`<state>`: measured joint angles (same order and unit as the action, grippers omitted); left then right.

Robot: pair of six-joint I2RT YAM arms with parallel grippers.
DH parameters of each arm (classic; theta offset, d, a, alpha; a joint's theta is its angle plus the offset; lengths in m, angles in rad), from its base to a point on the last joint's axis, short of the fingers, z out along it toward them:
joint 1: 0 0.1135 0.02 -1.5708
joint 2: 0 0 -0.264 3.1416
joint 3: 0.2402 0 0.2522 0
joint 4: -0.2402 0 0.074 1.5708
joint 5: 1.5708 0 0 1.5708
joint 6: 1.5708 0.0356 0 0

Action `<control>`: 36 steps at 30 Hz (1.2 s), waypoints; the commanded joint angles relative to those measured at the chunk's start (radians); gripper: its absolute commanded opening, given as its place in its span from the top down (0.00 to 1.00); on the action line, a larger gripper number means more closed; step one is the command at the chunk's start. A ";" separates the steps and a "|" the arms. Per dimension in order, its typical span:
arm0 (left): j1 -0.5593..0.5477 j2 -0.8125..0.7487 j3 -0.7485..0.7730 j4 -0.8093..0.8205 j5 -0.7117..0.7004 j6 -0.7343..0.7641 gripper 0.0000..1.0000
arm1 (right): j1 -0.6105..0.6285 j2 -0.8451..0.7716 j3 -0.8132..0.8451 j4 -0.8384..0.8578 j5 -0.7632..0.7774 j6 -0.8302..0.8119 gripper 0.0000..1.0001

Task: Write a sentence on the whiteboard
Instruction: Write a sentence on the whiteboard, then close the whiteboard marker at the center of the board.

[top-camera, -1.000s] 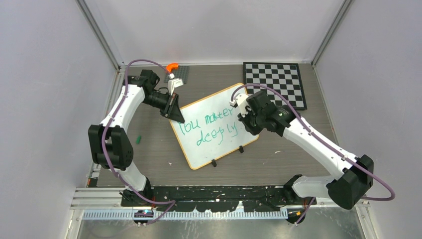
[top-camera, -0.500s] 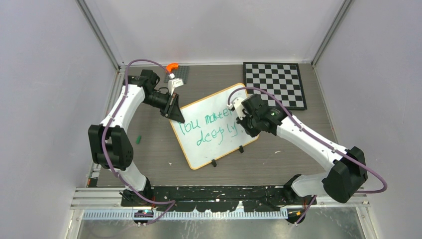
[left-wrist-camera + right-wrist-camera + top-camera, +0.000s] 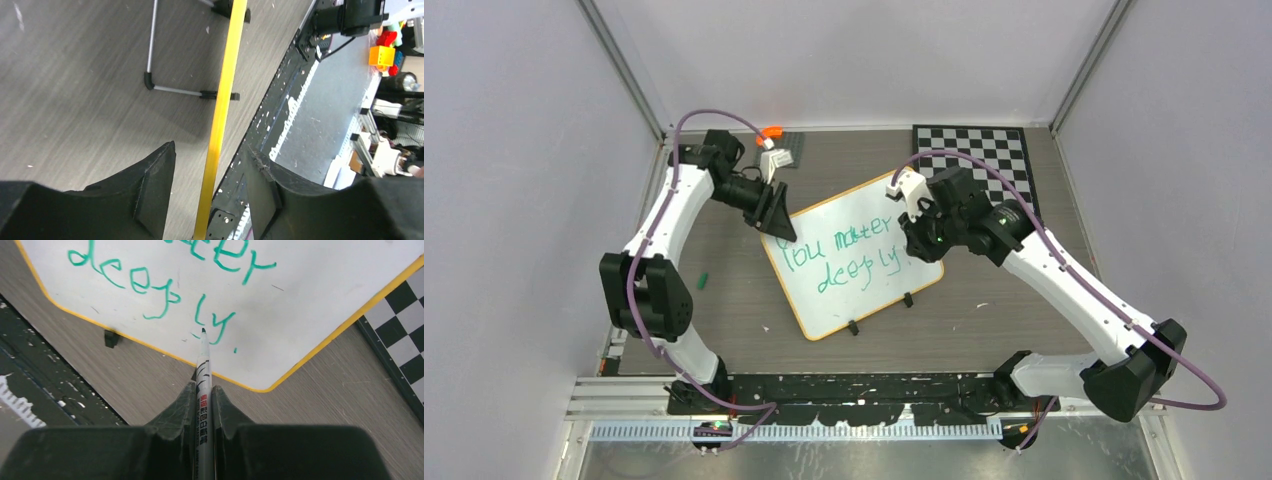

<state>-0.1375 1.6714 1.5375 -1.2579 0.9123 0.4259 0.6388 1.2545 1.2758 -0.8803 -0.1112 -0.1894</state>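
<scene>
Whiteboard (image 3: 836, 308) in the middle of the table (image 3: 724, 300), turned askew, orange-yellow rim all round, two black clip feet (image 3: 855, 327) on its near edge. On its white face the sentence (image 3: 852, 256), green, in two lines: "You matter" above, "deeply." below, full stop included. Left gripper (image 3: 776, 222) at the whiteboard's far-left corner, jaws apart and straddling the rim edge-on, a gap on each side, neither pad touching. Seen from the left wrist, under the whiteboard, a bent metal leg (image 3: 151, 50) running to a clip on the rim. Right gripper (image 3: 916, 238) over the whiteboard's right end, clamped tight on a marker (image 3: 204, 367), barrel squeezed between both fingers (image 3: 175, 410). Marker tip at the foot of the "ly" in the second line, close to the whiteboard's near-right rim; touching the surface or just above it, cannot tell. Right arm reaching in from the whiteboard's near-right side, purple cable (image 3: 984, 180) looped over it. Chequered board (image 3: 984, 150) beyond the whiteboard's far-right edge, meeting it in view. Small green bit (image 3: 705, 278) left of the whiteboard, well apart. Orange piece (image 3: 771, 132) beyond the whiteboard's far-left corner, beside a grey plate (image 3: 791, 150).
</scene>
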 commanded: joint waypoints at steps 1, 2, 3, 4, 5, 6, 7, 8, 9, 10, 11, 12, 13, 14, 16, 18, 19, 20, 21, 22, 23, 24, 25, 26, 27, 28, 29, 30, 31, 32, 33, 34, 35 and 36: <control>-0.004 -0.018 0.128 -0.041 -0.005 -0.005 0.42 | -0.016 -0.038 0.044 -0.030 -0.118 0.059 1.00; -0.004 -0.020 0.155 -0.054 -0.006 -0.008 0.39 | -0.020 -0.045 0.046 -0.030 -0.127 0.065 1.00; -0.004 -0.022 0.184 -0.067 -0.004 -0.010 0.38 | -0.023 -0.051 0.049 -0.030 -0.135 0.072 1.00; -0.002 -0.025 0.209 -0.083 -0.001 -0.012 0.37 | -0.028 -0.057 0.056 -0.030 -0.142 0.079 1.00; -0.001 -0.029 0.242 -0.093 -0.001 -0.017 0.36 | -0.034 -0.062 0.065 -0.033 -0.153 0.085 1.00; 0.005 -0.036 0.264 -0.100 0.003 -0.024 0.32 | -0.043 -0.064 0.077 -0.037 -0.170 0.093 1.00; 0.018 -0.046 0.281 -0.105 0.021 -0.030 0.29 | -0.060 -0.064 0.088 -0.043 -0.191 0.101 1.00; 0.038 -0.055 0.300 -0.115 0.045 -0.036 0.24 | -0.081 -0.063 0.100 -0.046 -0.219 0.114 1.00; 0.066 -0.065 0.320 -0.124 0.065 -0.046 0.21 | -0.112 -0.062 0.110 -0.053 -0.248 0.128 1.00; 0.096 -0.074 0.340 -0.137 0.080 -0.053 0.19 | -0.143 -0.062 0.117 -0.061 -0.277 0.140 1.00; 0.126 -0.083 0.361 -0.151 0.086 -0.055 0.18 | -0.180 -0.066 0.123 -0.063 -0.295 0.154 1.00; 0.174 -0.089 0.376 -0.166 0.085 -0.050 0.18 | -0.203 -0.073 0.124 -0.061 -0.309 0.163 1.00; 0.231 -0.095 0.390 -0.182 0.083 -0.040 0.17 | -0.221 -0.083 0.124 -0.060 -0.322 0.168 1.00; 0.263 -0.102 0.394 -0.189 0.081 -0.030 0.17 | -0.238 -0.087 0.123 -0.056 -0.325 0.171 1.00; 0.364 -0.115 0.388 -0.197 0.063 -0.017 0.16 | -0.287 -0.093 0.120 -0.043 -0.331 0.179 1.00; 0.441 -0.119 0.362 -0.205 0.024 -0.001 0.17 | -0.333 -0.086 0.124 -0.032 -0.345 0.186 1.00; 0.489 -0.124 0.327 -0.203 -0.021 0.014 0.17 | -0.353 -0.075 0.125 -0.025 -0.348 0.188 1.00; 0.521 -0.132 0.291 -0.192 -0.060 0.028 0.17 | -0.378 -0.067 0.126 -0.019 -0.353 0.188 1.00; 0.552 -0.149 0.241 -0.172 -0.095 0.046 0.17 | -0.401 -0.059 0.127 -0.010 -0.359 0.188 1.00; 0.587 -0.160 0.187 -0.153 -0.131 0.066 0.17 | -0.428 -0.051 0.127 -0.001 -0.365 0.188 1.00; 0.615 -0.168 0.143 -0.136 -0.167 0.092 0.17 | -0.450 -0.045 0.129 0.003 -0.373 0.189 1.00; 0.635 -0.173 0.099 -0.120 -0.213 0.112 0.17 | -0.466 -0.038 0.130 0.007 -0.379 0.189 1.00; 0.649 -0.175 0.063 -0.110 -0.261 0.127 0.18 | -0.479 -0.034 0.129 0.007 -0.383 0.188 1.00; 0.652 -0.176 0.029 -0.095 -0.310 0.139 0.19 | -0.491 -0.030 0.128 0.007 -0.393 0.188 1.00; 0.654 -0.177 -0.005 -0.080 -0.357 0.155 0.20 | -0.500 -0.028 0.125 0.009 -0.398 0.188 1.00; 0.654 -0.179 -0.037 -0.065 -0.394 0.173 0.20 | -0.506 -0.028 0.119 0.008 -0.398 0.188 1.00; 0.654 -0.185 -0.075 -0.036 -0.412 0.186 0.20 | -0.508 -0.027 0.114 0.009 -0.398 0.188 1.00; 0.654 -0.195 -0.114 -0.019 -0.425 0.192 0.20 | -0.510 -0.029 0.109 0.009 -0.401 0.188 1.00; 0.653 -0.207 -0.159 0.025 -0.437 0.192 0.21 | -0.511 -0.030 0.101 0.009 -0.409 0.188 1.00; 0.653 -0.218 -0.207 0.062 -0.453 0.182 0.21 | -0.512 -0.035 0.093 0.012 -0.415 0.196 1.00; 0.654 -0.229 -0.250 0.097 -0.464 0.179 0.21 | -0.513 -0.040 0.082 0.019 -0.418 0.212 1.00; 0.652 -0.236 -0.295 0.131 -0.471 0.183 0.22 | -0.515 -0.043 0.074 0.024 -0.420 0.220 1.00; 0.653 -0.241 -0.332 0.170 -0.480 0.179 0.23 | -0.516 -0.045 0.071 0.025 -0.421 0.223 1.00; 0.652 -0.245 -0.383 0.215 -0.491 0.171 0.25 | -0.518 -0.043 0.069 0.025 -0.424 0.226 1.00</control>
<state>0.5152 1.4876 1.2606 -1.2201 0.4980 0.5777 0.1284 1.2346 1.3556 -0.8970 -0.4988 0.0044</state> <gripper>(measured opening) 0.770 0.173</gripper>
